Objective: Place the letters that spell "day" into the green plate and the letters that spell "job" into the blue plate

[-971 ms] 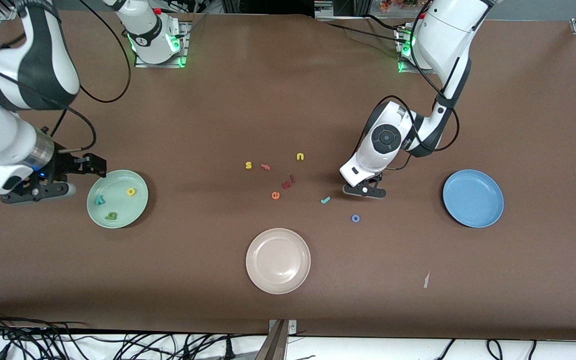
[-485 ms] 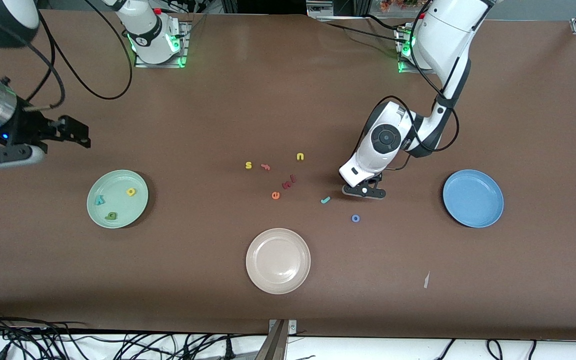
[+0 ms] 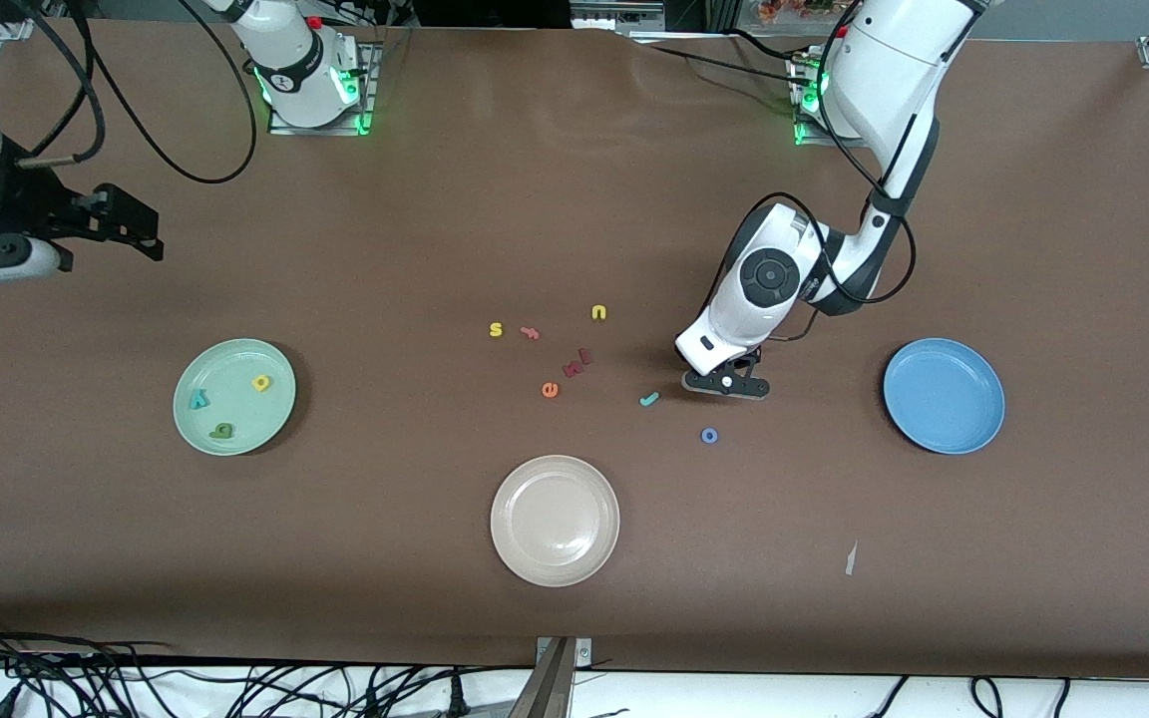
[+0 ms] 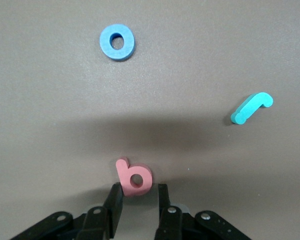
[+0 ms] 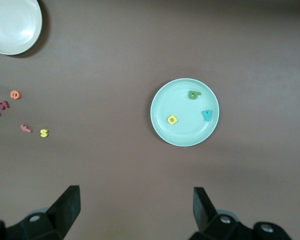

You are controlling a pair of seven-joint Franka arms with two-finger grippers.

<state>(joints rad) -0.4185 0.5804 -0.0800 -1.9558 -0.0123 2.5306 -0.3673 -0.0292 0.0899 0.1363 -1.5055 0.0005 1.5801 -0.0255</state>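
The pale green plate [image 3: 235, 404] [image 5: 182, 105] holds a yellow round-bowled letter [image 3: 261, 382], a dark green one [image 3: 223, 431] and a teal y [image 3: 198, 400]. The blue plate [image 3: 944, 396] is bare. My left gripper [image 3: 727, 383] [image 4: 139, 189] is down at the table, jaws narrowly apart. The salmon b [image 4: 134, 177] lies at its tips, touching one finger, with a gap to the other. The teal j [image 3: 648, 399] [image 4: 251, 108] and blue o [image 3: 709, 435] [image 4: 117, 42] lie close by. My right gripper [image 3: 141, 231] [image 5: 135, 195] hangs open and high over bare table.
A beige plate [image 3: 555, 519] sits nearer the front camera, mid-table. Loose letters lie in the middle: yellow s [image 3: 496, 329], salmon f [image 3: 530, 333], yellow u [image 3: 598, 313], dark red pieces [image 3: 574, 365], orange e [image 3: 550, 390]. A pale scrap [image 3: 850, 558] lies near the front edge.
My right gripper has risen and pulled away from beside the green plate, toward the right arm's end of the table. The left gripper has stayed at the b.
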